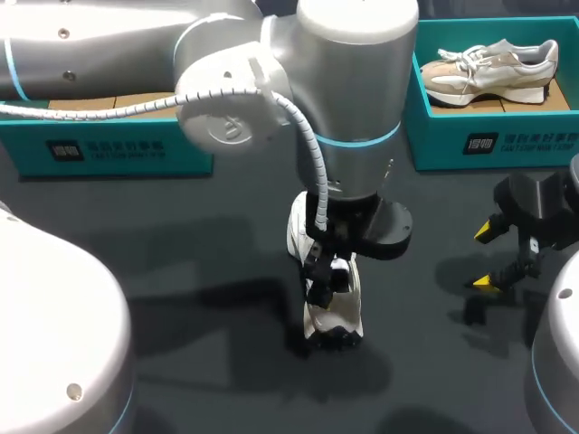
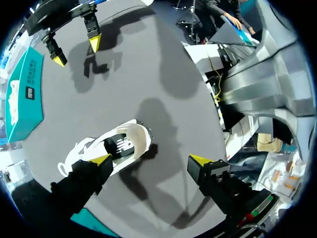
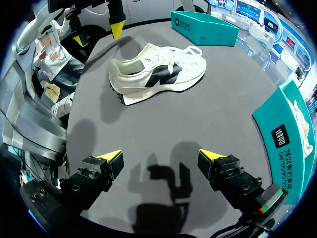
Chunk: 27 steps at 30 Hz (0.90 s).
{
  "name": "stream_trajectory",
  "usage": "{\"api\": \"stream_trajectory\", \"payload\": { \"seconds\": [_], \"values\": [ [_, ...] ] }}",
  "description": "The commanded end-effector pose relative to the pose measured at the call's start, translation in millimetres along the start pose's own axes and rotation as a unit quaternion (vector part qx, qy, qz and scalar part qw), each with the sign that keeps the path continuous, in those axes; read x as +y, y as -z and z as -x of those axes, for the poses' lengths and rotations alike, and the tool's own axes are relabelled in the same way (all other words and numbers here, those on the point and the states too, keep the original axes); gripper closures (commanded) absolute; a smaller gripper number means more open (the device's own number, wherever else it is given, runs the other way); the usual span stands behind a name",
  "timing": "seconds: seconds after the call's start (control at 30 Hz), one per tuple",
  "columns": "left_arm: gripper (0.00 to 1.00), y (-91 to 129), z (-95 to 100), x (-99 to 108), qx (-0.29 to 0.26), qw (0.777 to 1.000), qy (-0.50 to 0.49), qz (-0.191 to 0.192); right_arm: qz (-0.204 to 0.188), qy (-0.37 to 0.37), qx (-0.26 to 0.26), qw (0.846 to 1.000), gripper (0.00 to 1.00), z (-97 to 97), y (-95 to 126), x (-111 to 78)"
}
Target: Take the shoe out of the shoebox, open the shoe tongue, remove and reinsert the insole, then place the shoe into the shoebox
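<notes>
White shoe (image 3: 158, 74) with black side panel lies on matte dark table (image 3: 213, 129).

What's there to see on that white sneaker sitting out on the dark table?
The white sneaker has a black side patch, white laces and small dark studs under its sole. It stands upright on the dark grey table, outside any box. The left gripper hangs open above it; whether a finger touches it cannot be told.
</notes>
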<state>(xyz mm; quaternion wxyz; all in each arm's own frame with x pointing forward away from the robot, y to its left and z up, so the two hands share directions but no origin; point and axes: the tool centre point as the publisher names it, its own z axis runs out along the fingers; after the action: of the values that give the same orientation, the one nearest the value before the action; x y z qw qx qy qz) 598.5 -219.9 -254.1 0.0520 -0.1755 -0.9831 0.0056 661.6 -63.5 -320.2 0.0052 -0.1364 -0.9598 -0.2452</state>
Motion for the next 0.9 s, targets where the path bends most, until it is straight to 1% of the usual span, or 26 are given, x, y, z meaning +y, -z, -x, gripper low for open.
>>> {"api": "stream_trajectory", "payload": {
  "seconds": [0.03,0.1,0.13,0.23,0.3,0.43,0.6,0.9],
  "values": [
    [0.0,-14.7,3.2,-10.7,0.016,0.987,0.156,0.016,-0.001,0.0,-0.001,1.0,0.0,-1.8,0.9,-0.3],
    [0.0,-21.6,3.5,-9.9,0.014,0.984,0.178,0.02,-0.001,0.0,-0.001,1.0,0.0,-1.8,0.9,-0.3],
    [0.0,-25.2,3.9,-9.2,0.015,0.984,0.176,0.012,-0.001,0.0,-0.001,1.0,0.0,-1.8,0.9,-0.3],
    [0.0,-32.8,5.9,-6.5,0.018,0.981,0.192,0.008,-0.001,0.0,-0.001,1.0,0.0,-1.8,0.9,-0.3],
    [0.0,-38.5,7.0,-6.6,0.018,0.979,0.203,0.014,-0.001,0.0,-0.001,1.0,0.0,-1.8,0.9,-0.3],
    [0.0,-50.0,10.5,-8.7,0.019,0.979,0.204,0.014,-0.001,0.0,-0.001,1.0,0.0,-1.8,0.9,-0.3],
    [0.0,-64.5,15.0,-15.2,0.026,0.98,0.194,0.024,-0.001,0.0,-0.001,1.0,0.0,-1.8,0.9,-0.3],
    [0.0,-79.9,12.6,-21.5,0.028,0.981,0.189,0.036,-0.001,0.0,-0.001,1.0,0.0,-1.8,0.9,-0.3]
  ]
}}
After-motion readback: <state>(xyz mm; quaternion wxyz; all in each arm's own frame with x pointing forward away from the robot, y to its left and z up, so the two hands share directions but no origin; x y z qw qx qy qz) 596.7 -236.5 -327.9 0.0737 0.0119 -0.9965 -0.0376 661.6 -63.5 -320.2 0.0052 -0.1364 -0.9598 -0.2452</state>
